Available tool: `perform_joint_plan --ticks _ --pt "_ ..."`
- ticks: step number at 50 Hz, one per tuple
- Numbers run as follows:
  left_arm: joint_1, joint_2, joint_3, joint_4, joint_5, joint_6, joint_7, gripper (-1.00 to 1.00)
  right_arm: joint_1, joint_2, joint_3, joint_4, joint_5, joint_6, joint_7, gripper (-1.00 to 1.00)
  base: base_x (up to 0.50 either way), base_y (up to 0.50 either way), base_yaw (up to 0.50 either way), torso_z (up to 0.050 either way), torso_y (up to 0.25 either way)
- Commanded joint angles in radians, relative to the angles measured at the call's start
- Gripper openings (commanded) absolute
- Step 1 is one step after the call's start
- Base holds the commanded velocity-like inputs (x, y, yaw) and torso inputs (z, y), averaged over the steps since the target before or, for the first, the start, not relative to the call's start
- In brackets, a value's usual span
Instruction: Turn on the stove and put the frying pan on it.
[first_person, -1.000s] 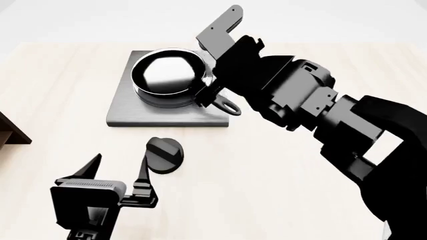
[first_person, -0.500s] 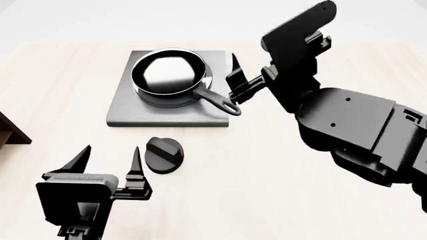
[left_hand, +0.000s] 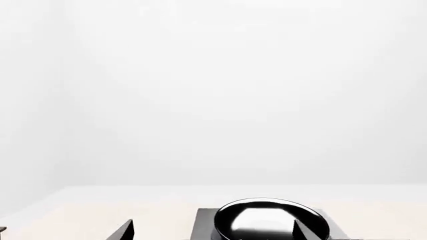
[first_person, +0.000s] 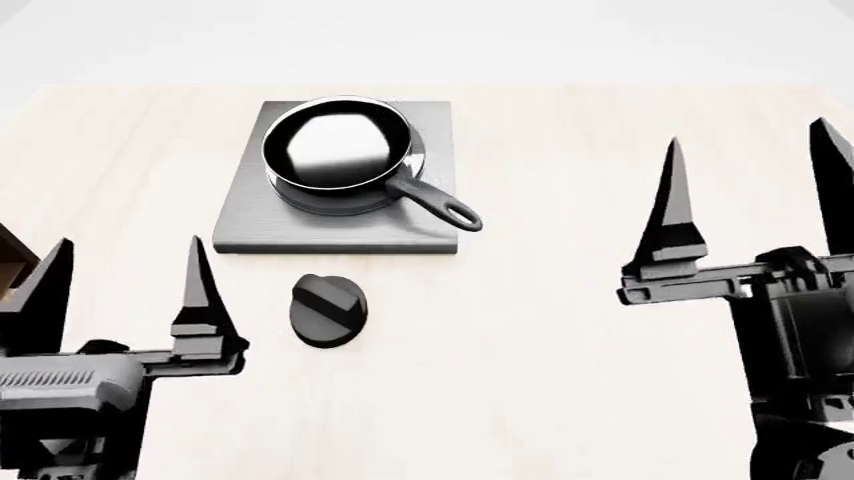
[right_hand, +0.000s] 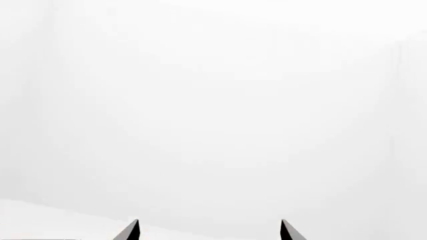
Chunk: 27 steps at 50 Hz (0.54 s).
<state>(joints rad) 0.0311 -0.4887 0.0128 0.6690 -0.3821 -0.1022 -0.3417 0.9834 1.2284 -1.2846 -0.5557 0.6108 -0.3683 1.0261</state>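
The black frying pan (first_person: 336, 150) sits on the dark-grey stove (first_person: 267, 222), its handle pointing toward the front right and ending in a loop. The round black knob (first_person: 326, 309) lies on the table just in front of the plate. My left gripper (first_person: 127, 265) is open near the front left, empty, well short of the knob. My right gripper (first_person: 751, 160) is open at the right, empty, far from the pan. The left wrist view shows the frying pan (left_hand: 270, 222) on the stove (left_hand: 204, 227) ahead of the left gripper (left_hand: 212, 231). The right gripper (right_hand: 210, 230) faces blank wall.
A brown wooden shelf corner (first_person: 11, 262) pokes in at the left edge beside my left gripper. The light wooden table (first_person: 534, 330) spreads between the two arms and ends at a white wall behind the stove.
My right arm has pulled back from the pan's handle to the right side, fingers now upright. My left gripper has shifted left and back. The pan stays on the stove.
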Motion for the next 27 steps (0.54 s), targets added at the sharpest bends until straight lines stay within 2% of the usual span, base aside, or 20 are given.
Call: perform_joint_plan --ticks 1,3,8,14,15,16,17,19,20,21,23,25,26,27 --pt "0.074 -0.008 -0.105 0.094 0.007 0.183 0.014 1.0 -0.203 0.196 0.004 -0.045 -0.294 -0.389 0.329 1.0 0.0 0.0 0.0 0.0 0.0" --pt "0.082 -0.003 -0.118 0.102 0.008 0.214 0.017 1.0 -0.214 0.221 0.003 -0.044 -0.32 -0.443 0.349 1.0 0.0 0.0 0.0 0.0 0.0" --pt "0.123 0.013 -0.148 0.131 -0.004 0.343 0.054 1.0 -0.234 0.321 0.019 -0.078 -0.501 -0.563 0.538 1.0 0.0 0.0 0.0 0.0 0.0" --pt "0.175 0.033 -0.2 0.208 0.004 0.47 0.071 1.0 -0.165 0.342 0.131 -0.188 -0.449 -0.416 0.545 1.0 0.0 0.0 0.0 0.0 0.0" --pt "0.179 0.038 -0.21 0.215 0.007 0.485 0.07 1.0 -0.315 0.275 0.281 -0.21 -0.509 -0.35 0.545 1.0 0.0 0.0 0.0 0.0 0.0" --pt "0.186 0.039 -0.221 0.226 0.0 0.509 0.074 1.0 -0.465 0.125 0.431 -0.222 -0.502 -0.424 0.395 1.0 0.0 0.0 0.0 0.0 0.0" --pt "0.189 0.039 -0.226 0.231 -0.003 0.511 0.071 1.0 -0.615 -0.025 0.581 -0.372 -0.352 -0.274 0.245 1.0 0.0 0.0 0.0 0.0 0.0" --pt "0.196 0.042 -0.241 0.238 -0.012 0.535 0.071 1.0 -0.915 -0.325 0.881 -0.407 -0.052 0.026 -0.055 1.0 0.0 0.0 0.0 0.0 0.0" --pt "0.197 0.043 -0.248 0.239 -0.022 0.546 0.07 1.0 -1.065 -0.475 1.031 -0.403 0.028 0.054 -0.205 1.0 0.0 0.0 0.0 0.0 0.0" --pt "0.196 0.044 -0.25 0.237 -0.022 0.55 0.069 1.0 -1.203 -0.625 1.181 -0.4 0.03 0.05 -0.355 1.0 0.0 0.0 0.0 0.0 0.0" --pt "0.188 0.049 -0.245 0.23 -0.019 0.553 0.067 1.0 -1.202 -0.918 1.481 -0.391 0.034 0.043 -0.655 1.0 0.0 0.0 0.0 0.0 0.0" --pt "0.182 0.057 -0.236 0.221 -0.01 0.556 0.068 1.0 -1.201 -0.922 1.781 -0.387 0.03 0.037 -0.946 1.0 0.0 0.0 0.0 0.0 0.0" --pt "0.178 0.06 -0.23 0.219 -0.002 0.559 0.07 1.0 -1.199 -0.926 1.855 -0.384 0.023 0.032 -0.951 1.0 0.0 0.0 0.0 0.0 0.0" --pt "0.175 0.063 -0.23 0.219 0.005 0.558 0.068 1.0 -1.198 -0.927 1.853 -0.382 0.022 0.029 -0.952 1.0 0.0 0.0 0.0 0.0 0.0"
